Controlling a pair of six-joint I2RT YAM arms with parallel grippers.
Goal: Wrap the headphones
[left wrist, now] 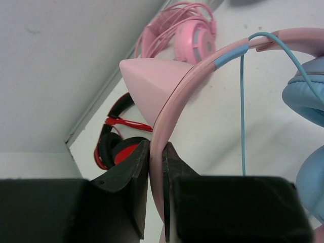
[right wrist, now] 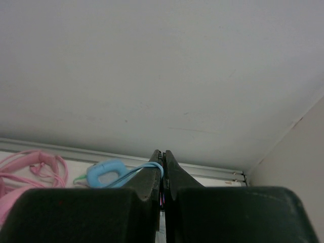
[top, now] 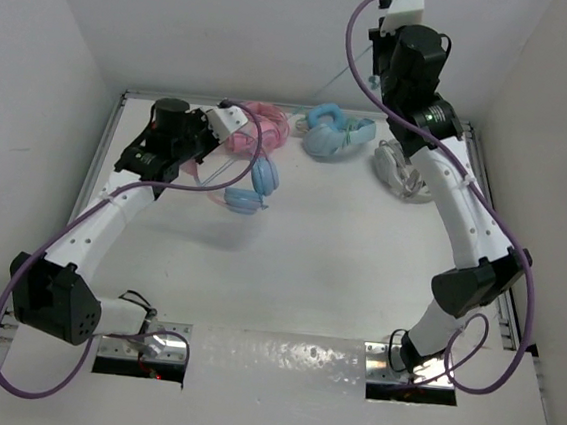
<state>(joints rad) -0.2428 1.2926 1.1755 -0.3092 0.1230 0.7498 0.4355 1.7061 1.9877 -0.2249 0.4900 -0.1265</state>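
Observation:
The headphones (top: 264, 176) have a pink cat-ear headband (left wrist: 174, 96), light blue ear cups (left wrist: 305, 97) and a thin light blue cable (left wrist: 242, 116). They hang at the back left of the table. My left gripper (left wrist: 157, 152) is shut on the pink headband just below a cat ear (left wrist: 152, 83); in the top view it (top: 192, 163) is left of the cups. My right gripper (right wrist: 162, 161) is shut on the light blue cable (right wrist: 147, 169). It is raised high by the back wall (top: 377, 73), and the cable stretches faintly from it down toward the headphones.
An all-pink pair (top: 258, 130), an all-light-blue pair (top: 333, 133) and a white pair (top: 404, 170) lie along the back wall. A red and black pair (left wrist: 117, 147) lies in the back left corner. The enclosure walls stand close on three sides.

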